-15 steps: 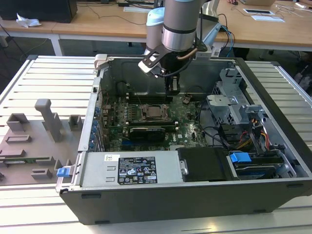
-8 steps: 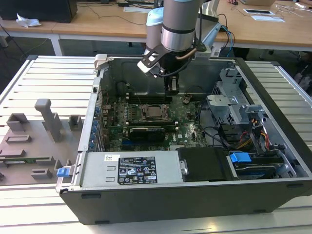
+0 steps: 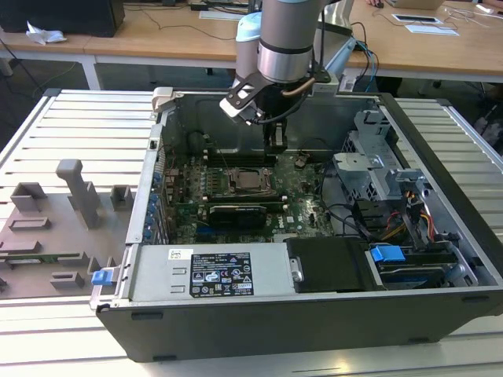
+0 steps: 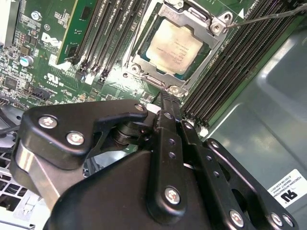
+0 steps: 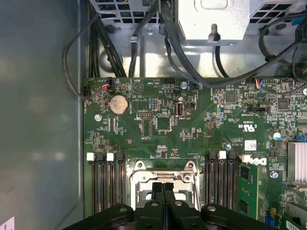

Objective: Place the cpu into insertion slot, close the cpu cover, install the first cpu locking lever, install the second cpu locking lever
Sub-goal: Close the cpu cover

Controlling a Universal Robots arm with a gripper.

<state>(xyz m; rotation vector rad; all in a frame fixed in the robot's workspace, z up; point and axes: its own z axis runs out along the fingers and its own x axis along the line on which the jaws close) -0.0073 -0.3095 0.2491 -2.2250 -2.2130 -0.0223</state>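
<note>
This was a robotics lab or workshop. An open computer case (image 3: pixel 314 322), its green board (image 3: pixel 299 196) and cables (image 3: pixel 346 216) bare, lay on a slatted metal table (image 3: pixel 78 126) beside grey jigs (image 3: pixel 78 192), under a robot arm (image 3: pixel 287 31). Wooden desks (image 3: pixel 157 39) with papers (image 3: pixel 431 29) stood behind.

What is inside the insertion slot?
The cpu sits inside, its pale top showing through the window of the cpu cover. The frame hides its edges and the contacts beneath.
</note>
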